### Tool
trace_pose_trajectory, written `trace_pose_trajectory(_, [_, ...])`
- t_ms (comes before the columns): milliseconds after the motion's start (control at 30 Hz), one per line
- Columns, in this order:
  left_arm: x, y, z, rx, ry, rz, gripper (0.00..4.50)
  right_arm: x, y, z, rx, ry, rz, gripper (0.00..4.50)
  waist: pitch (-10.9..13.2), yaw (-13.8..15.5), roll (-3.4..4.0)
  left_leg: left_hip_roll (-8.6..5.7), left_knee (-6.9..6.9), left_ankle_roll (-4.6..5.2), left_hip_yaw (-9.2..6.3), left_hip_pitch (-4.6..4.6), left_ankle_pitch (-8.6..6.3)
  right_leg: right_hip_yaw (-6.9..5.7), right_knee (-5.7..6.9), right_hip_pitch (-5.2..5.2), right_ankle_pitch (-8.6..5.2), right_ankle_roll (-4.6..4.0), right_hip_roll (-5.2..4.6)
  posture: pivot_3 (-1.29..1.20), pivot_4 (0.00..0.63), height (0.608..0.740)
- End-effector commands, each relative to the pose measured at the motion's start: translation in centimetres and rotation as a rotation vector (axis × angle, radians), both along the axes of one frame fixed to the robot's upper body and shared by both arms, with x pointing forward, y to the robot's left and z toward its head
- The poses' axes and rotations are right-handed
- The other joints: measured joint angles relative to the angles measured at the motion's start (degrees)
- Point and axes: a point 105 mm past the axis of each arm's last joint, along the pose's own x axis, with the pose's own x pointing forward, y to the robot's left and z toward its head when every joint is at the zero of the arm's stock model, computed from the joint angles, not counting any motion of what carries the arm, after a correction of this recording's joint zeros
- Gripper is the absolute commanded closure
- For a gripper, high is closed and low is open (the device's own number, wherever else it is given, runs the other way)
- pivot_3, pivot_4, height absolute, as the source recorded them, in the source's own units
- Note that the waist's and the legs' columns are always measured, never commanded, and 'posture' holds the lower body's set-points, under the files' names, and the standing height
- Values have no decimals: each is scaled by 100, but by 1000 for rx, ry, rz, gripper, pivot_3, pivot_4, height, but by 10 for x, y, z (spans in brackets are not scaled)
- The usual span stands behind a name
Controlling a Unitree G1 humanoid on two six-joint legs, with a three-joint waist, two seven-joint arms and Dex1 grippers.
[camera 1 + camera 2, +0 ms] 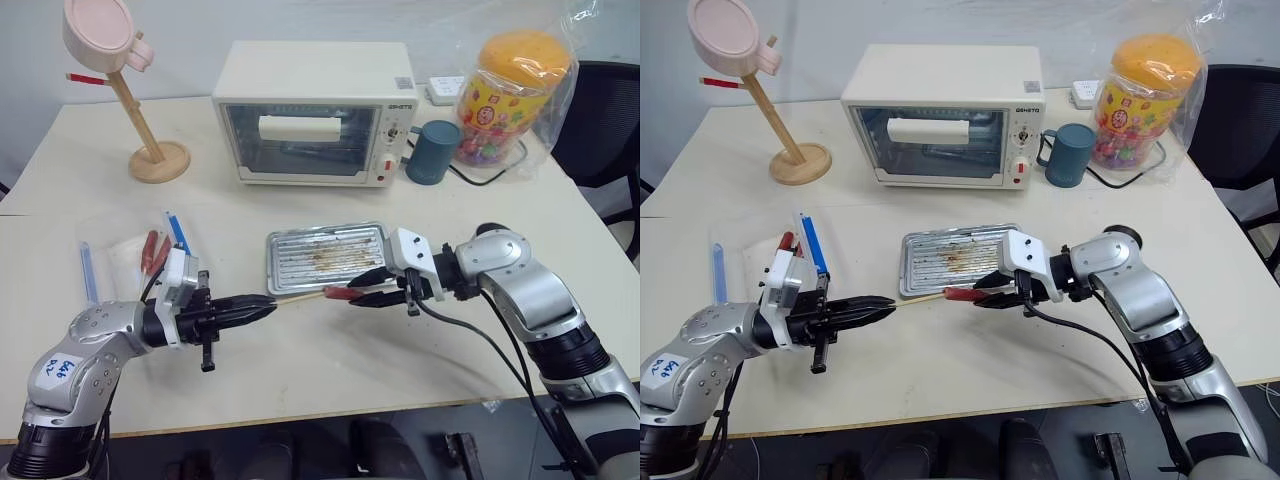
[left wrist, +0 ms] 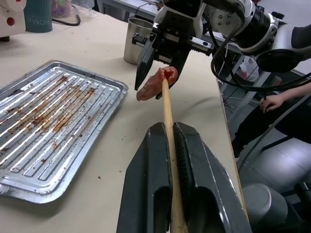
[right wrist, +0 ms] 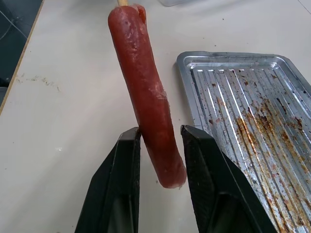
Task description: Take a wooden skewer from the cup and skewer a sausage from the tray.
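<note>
- The left gripper [image 1: 262, 307] is holding the wooden skewer [image 1: 298, 297] with its fingers [image 2: 160, 194] pressed together on the stick's rear end; the stick is running level out toward the robot's right, above the tabletop [image 1: 330, 360].
- The right gripper [image 1: 368, 288] is part open around the sausage [image 1: 340, 293], which the skewer is holding in the air just in front of the tray [image 1: 325, 255]. Its fingers [image 3: 121, 189] are sitting on either side of the sausage's lower end, but they are not gripping it.
- In the left wrist view the skewer is entering the end face of the sausage [image 2: 154, 83], and in the right wrist view a pale bit of wood is showing at the far end of the sausage [image 3: 146, 87]. How deep the point is sitting inside cannot be seen.
- The cup [image 2: 136, 40] is standing on the tabletop beyond the tray's far corner, well apart from both grippers.
- The tray is lying bare apart from brown grease streaks on its ridges, so the sausage is already out of it.
- By my reading, taking the skewer and lifting the sausage are done, and the piercing is under way.
- What looks left is pushing the sausage further along the stick, keeping the two in line so the thin wood is not bending or coming out through the side of the skin.
</note>
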Motion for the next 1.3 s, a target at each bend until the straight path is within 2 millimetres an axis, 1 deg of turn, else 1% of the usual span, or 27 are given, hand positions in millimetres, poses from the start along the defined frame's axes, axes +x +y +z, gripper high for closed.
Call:
trace_pose_trajectory(33, [-2, -4, 8, -2, -42, -23, 4500, -5, 1, 12, -8, -44, 35, 3181, 0, 0, 0, 0, 0, 0, 0, 0, 0, 0, 0, 0, 0, 0, 0, 0, 150, 740])
trace_pose_trajectory(200, [-2, -4, 7, 4, -42, -18, 4500, -7, -1, 23, -30, -71, 44, 3181, 0, 1, 0, 0, 0, 0, 0, 0, 0, 0, 0, 0, 0, 0, 0, 0, 150, 740])
trace_pose_trajectory(367, [-2, -5, 6, -3, -42, -18, 4500, -8, -3, 27, -38, -75, 45, 3181, 0, 1, 0, 0, 0, 0, 0, 0, 0, -1, -1, 0, 0, 0, 0, 0, 150, 740])
trace_pose_trajectory(533, [-2, -6, 6, -9, -44, -22, 4500, -9, -3, 23, -37, -55, 44, 3181, 0, 2, 0, 0, 0, 0, 0, 0, 0, 0, 0, 0, 0, 0, 0, 0, 150, 740])
trace_pose_trajectory(733, [-2, -6, 6, -7, -43, -24, 4500, -6, 2, 19, -27, -55, 37, 3181, 0, 1, 0, 0, 0, 0, 0, 0, 0, 0, 0, 0, 0, 0, 0, 0, 150, 740])
trace_pose_trajectory(933, [-1, -6, 7, -7, -45, -26, 4500, -7, 8, 14, -18, -29, 52, 3181, 0, 1, 0, 0, 0, 0, 0, 0, 0, 0, 0, 0, 0, 0, 0, 0, 150, 740])
trace_pose_trajectory(1167, [-1, -6, 7, -8, -46, -28, 4500, -7, 10, 10, -16, -10, 55, 3181, 0, 1, 0, 0, 0, 0, 0, 0, 0, 0, 0, 0, 0, 0, 0, 0, 150, 740])
trace_pose_trajectory(1233, [-1, -7, 7, -9, -45, -28, 4500, -7, 9, 8, -21, -8, 55, 3541, 0, 1, 0, 0, 0, 0, 0, 0, 0, 0, 0, 0, 0, 0, 0, 0, 150, 740])
trace_pose_trajectory(1267, [-1, -7, 7, -9, -45, -28, 4500, -7, 8, 8, -23, -11, 53, 3625, 0, 0, 0, 0, 0, 0, 0, 0, 0, 0, 0, 0, 0, 0, 0, 0, 150, 740])
trace_pose_trajectory(1300, [-1, -7, 7, -10, -45, -28, 4500, -7, 8, 8, -25, -13, 52, 3933, 0, 0, 0, 0, 0, 0, 0, 0, 0, 0, 0, 0, 0, 0, 0, 0, 150, 740])
